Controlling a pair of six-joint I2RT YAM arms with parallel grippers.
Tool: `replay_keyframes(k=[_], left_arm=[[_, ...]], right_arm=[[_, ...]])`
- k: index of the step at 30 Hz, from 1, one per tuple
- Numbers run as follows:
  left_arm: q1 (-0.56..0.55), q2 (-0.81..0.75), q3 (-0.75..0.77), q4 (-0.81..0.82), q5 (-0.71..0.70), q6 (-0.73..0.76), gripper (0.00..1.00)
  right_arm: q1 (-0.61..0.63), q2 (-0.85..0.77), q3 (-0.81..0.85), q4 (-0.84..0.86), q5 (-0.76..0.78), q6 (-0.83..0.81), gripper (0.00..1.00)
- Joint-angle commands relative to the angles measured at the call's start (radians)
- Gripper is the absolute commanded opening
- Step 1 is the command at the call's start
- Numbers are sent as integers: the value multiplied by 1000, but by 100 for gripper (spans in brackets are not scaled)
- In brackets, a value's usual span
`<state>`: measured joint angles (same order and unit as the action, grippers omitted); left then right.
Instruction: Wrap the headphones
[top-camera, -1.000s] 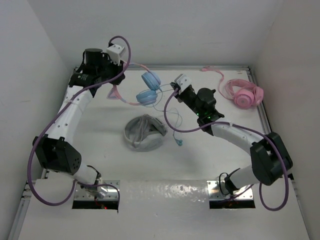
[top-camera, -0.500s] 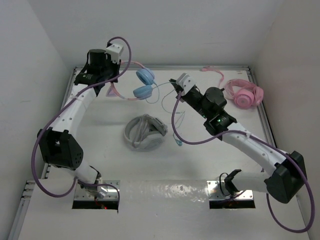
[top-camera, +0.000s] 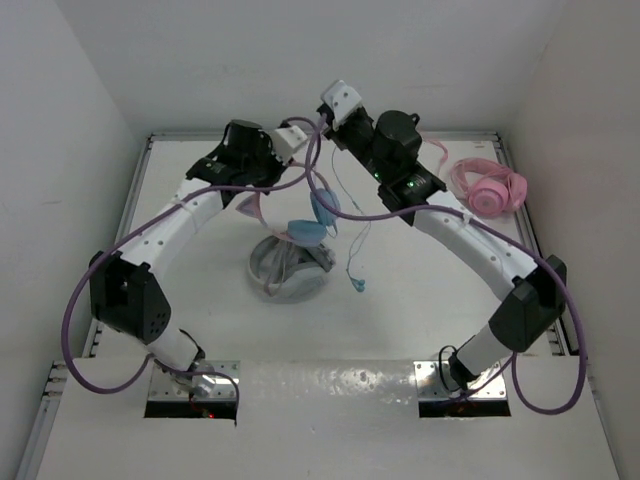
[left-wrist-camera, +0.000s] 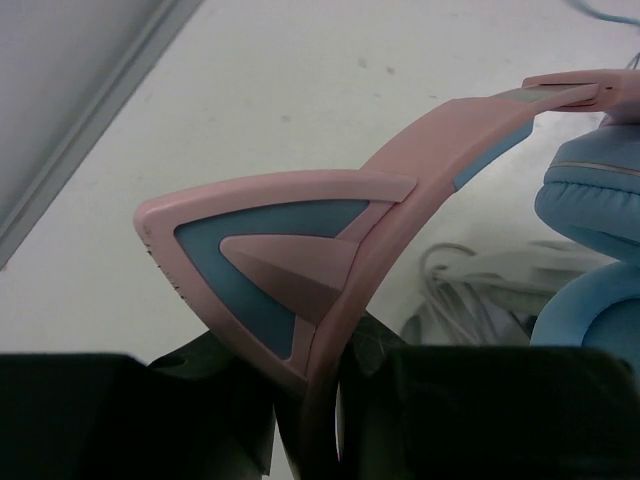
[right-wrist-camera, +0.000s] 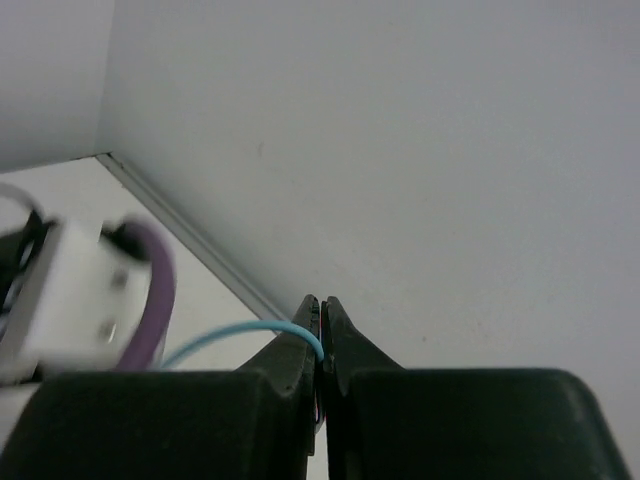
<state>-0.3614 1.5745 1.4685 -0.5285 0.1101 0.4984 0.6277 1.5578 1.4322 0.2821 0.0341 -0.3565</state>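
Shifting rightward, the headphones (top-camera: 304, 231) now hang above the white-grey headphones (top-camera: 288, 272).

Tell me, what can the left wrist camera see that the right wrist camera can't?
Only the left wrist camera shows the pink cat-ear headband clamped in the left claw, a blue ear cup and the white-grey headphones below. Only the right wrist camera shows the thin blue cable pinched in the right claw and a purple hose. Both show a shut claw holding part of the same headphones, plus white table and wall.
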Motion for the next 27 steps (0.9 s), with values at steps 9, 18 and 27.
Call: replay_keyframes(k=[9, 18, 27], left_arm=[[-30, -108, 79, -67, 311, -35, 0], [-31, -71, 130, -74, 373, -78, 0], [-31, 25, 237, -97, 415, -106, 0]], right_arm=[[-158, 146, 184, -67, 33, 254, 0], [-160, 301, 367, -118, 0, 324, 0], [-171, 424, 517, -173, -22, 384, 0]])
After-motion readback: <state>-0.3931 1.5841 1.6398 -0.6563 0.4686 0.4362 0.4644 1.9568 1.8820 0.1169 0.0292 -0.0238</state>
